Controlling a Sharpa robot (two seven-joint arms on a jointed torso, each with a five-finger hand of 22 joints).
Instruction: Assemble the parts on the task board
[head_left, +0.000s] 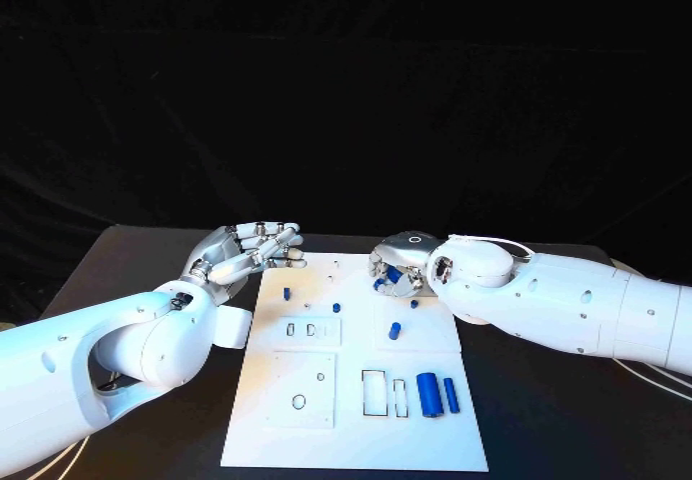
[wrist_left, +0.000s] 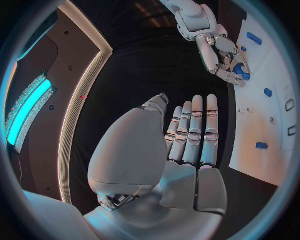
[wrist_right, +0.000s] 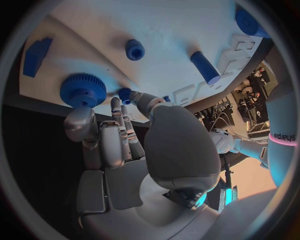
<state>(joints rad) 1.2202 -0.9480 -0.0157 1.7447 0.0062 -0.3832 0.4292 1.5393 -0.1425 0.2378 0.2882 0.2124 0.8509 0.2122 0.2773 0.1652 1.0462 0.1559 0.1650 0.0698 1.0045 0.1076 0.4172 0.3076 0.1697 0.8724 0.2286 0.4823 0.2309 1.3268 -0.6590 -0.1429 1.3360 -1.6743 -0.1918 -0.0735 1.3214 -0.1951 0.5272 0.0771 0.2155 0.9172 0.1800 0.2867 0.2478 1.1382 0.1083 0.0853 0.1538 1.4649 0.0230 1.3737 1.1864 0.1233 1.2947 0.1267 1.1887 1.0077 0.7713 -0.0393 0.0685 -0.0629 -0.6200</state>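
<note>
The white task board (head_left: 361, 430) lies mid-table. My right hand (head_left: 401, 262) hangs over its far right part, beside a blue gear (wrist_right: 83, 90) lying on the board. Thumb and a fingertip pinch a small blue part (wrist_right: 125, 93) just above the surface. The left wrist view shows that right hand (wrist_left: 222, 52) with blue at its fingertips. My left hand (head_left: 245, 255) hovers off the board's far left corner, its fingers (wrist_left: 194, 135) stretched straight and holding nothing. Upright blue pegs (head_left: 286, 293), (head_left: 395, 330) stand in the board.
A thick blue cylinder (head_left: 428, 393) and a thinner blue rod (head_left: 451, 395) lie at the board's near right, next to two rectangular slots (head_left: 374, 390). A flat blue piece (wrist_right: 36, 56) lies near the gear. Black table surrounds the board.
</note>
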